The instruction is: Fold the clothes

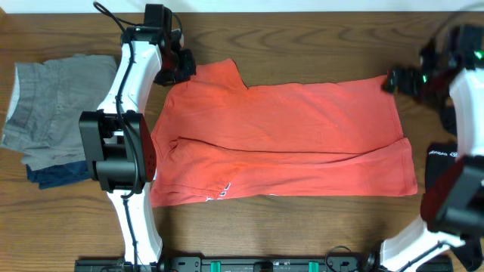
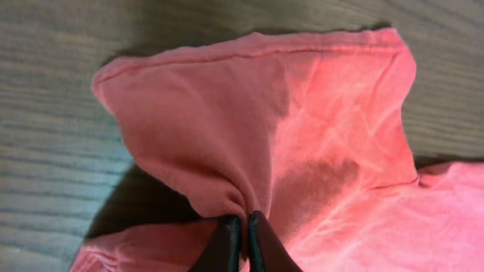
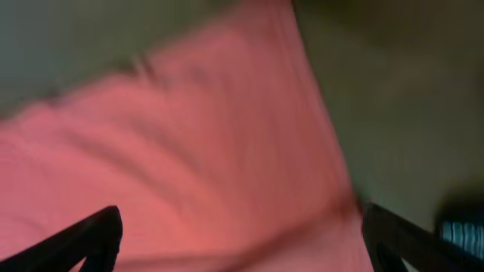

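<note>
Coral-red short-sleeved cloth T-shirt [image 1: 287, 143] flat on brown wooden table [image 1: 318, 45], folded lengthwise; white print peeking at lower edge, unreadable. L gripper [image 2: 243, 227] pinching sleeve; R gripper [image 1: 395, 80] spread wide by opposite corner.

The left arm [image 1: 132, 68] is built of white links joined by bulky black motor housings, and a black cable [image 1: 111, 18] is looped behind the black left end effector [image 1: 185, 68]. The right arm [image 1: 469, 106] is coloured alike. A green light [image 1: 478, 54] is seen behind the black right end effector [image 1: 389, 81], and white lettering [image 1: 439, 153] is printed on the black item lying beside the right arm.
</note>
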